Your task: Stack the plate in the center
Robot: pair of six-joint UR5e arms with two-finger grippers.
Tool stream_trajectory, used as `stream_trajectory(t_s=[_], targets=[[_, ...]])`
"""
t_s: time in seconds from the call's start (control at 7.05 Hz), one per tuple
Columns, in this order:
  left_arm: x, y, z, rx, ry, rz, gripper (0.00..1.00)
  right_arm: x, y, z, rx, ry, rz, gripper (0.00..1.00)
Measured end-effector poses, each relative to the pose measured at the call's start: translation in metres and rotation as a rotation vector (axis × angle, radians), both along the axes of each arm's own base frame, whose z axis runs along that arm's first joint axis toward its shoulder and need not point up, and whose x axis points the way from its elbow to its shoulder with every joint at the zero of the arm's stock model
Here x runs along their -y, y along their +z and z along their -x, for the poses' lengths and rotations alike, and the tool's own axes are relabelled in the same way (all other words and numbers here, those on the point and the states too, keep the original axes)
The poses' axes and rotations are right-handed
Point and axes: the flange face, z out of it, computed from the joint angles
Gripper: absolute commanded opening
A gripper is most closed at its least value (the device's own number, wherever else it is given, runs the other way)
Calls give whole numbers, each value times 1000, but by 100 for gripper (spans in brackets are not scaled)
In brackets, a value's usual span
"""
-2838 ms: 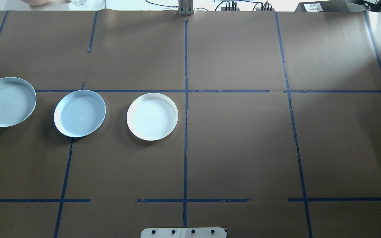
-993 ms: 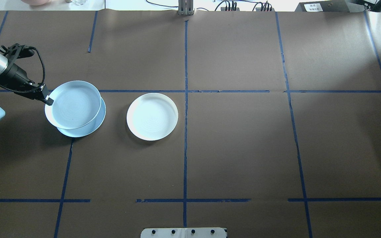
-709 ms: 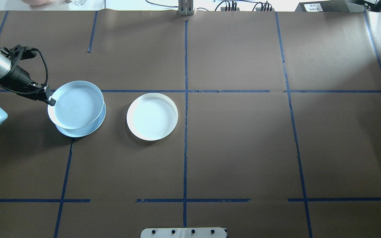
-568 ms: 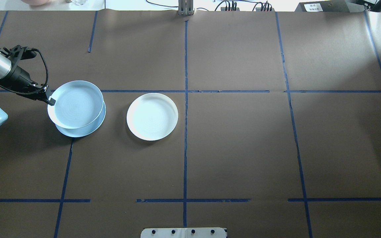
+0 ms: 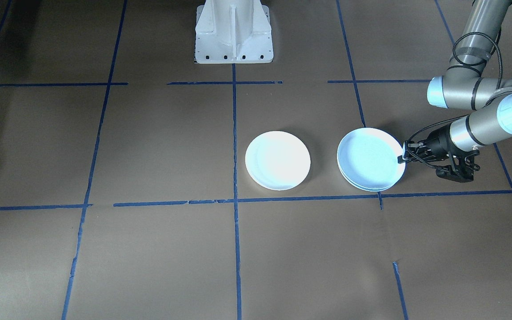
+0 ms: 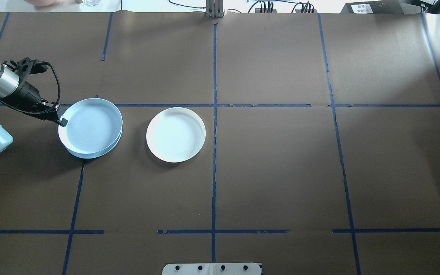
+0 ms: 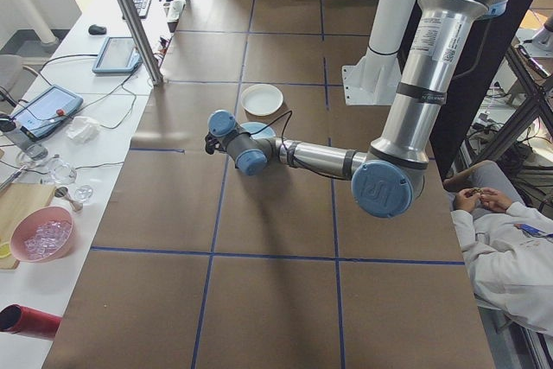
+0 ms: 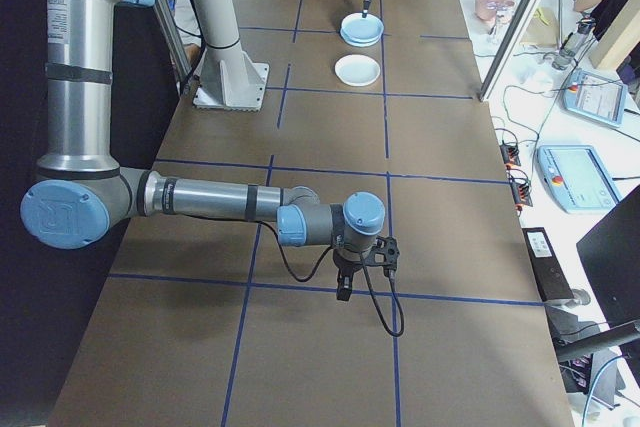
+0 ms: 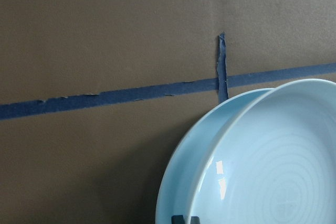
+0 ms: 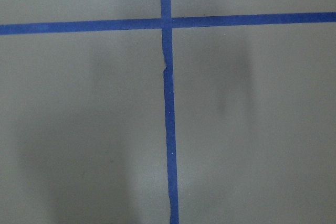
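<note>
1. Front-facing view: the left tool (image 5: 402, 158), at right of centre, is clamped on the right-hand rim of the upper blue plate (image 5: 367, 157). That plate is held just above the lower blue plate (image 5: 374, 187), of which only a thin crescent shows along the bottom edge. The white plate (image 5: 277, 160) lies apart at frame centre on the bench (image 5: 158, 146).

2. Overhead view: since 0.6 s ago the upper blue plate (image 6: 90, 126) has come lower and nearer centred over the lower blue plate (image 6: 90, 155), whose visible sliver has shrunk. The left tool (image 6: 62, 121) pinches the upper plate's left rim; the white plate (image 6: 175, 134) has not moved (just left of the middle tape line).

3. Exterior left view: the near arm hides most of the blue plates; the white plate (image 7: 261, 99) sits beyond, upper centre.

4. Exterior right view: the right tool (image 8: 343, 292) hangs over bare bench at lower centre; whether it is apart or together I cannot tell. The plates are small at top centre.

5. Left wrist view: both blue rims fill the lower right, cut off by the frame edge.

6. Right wrist view: only crossing blue tape (image 10: 167, 103).
</note>
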Motion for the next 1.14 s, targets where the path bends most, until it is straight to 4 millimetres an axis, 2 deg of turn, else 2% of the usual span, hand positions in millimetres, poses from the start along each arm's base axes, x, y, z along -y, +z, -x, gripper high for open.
stream_trajectory(t_s=[0.14,0.28,0.43,0.71,0.99,1.14], targets=[[-1,1,-1,3,0,-2,83,0,0,0,0,0,0,100],[-1,2,-1,7,-1,-6,89,0,0,0,0,0,0,100],[-1,3,-1,9,0,-10,99,0,0,0,0,0,0,100],[-1,-2,1,7,-3,-23,99,0,0,0,0,0,0,100],[1,-30,-2,-13,-7,-56,99,0,0,0,0,0,0,100],[4,-49,-11,-28,-8,-69,99,0,0,0,0,0,0,100]])
